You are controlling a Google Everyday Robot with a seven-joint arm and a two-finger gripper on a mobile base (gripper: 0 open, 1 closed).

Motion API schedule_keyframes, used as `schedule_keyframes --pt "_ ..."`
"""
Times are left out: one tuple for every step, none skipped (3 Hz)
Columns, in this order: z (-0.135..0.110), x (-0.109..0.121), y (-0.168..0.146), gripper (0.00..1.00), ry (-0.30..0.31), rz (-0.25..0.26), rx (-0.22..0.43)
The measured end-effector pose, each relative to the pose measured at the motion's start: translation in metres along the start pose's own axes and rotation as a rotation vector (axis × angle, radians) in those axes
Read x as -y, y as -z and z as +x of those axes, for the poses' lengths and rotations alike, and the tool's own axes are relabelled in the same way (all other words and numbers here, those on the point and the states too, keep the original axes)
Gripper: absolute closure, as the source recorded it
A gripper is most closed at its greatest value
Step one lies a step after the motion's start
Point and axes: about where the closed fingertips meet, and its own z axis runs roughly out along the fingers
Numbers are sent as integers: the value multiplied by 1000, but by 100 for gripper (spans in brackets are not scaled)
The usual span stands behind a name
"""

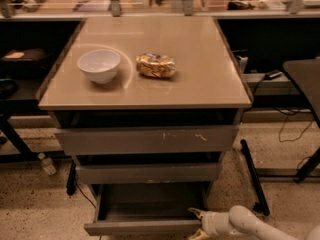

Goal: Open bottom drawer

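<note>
A: Where's the bottom drawer [142, 228]?
B: Lowest of 3 under the bench [200, 84], slid well out.
A: And the claw [196, 223]?
B: At the front's right end, fingers apart, 1 inside the lip, 1 outside.
A: Handling?
B: Stiff metal, probably light. There's no handle, so hook the top lip, ideally nearer the middle.

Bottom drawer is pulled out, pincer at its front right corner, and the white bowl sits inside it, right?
Not quite: the camera view shows the white bowl on the tabletop, not inside. The bottom drawer is pulled out, pincer at its front right corner.
</note>
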Motion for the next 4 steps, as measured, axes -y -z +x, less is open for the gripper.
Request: schedule_keyframes --pt "2 -7 -8 100 -15 -22 -13" --pt "1 -4 -8 100 -15 -22 -13" --pt "-1 -4 -5 100 -15 -22 -13" --pt "0 -18 -1 100 -24 -36 -23"
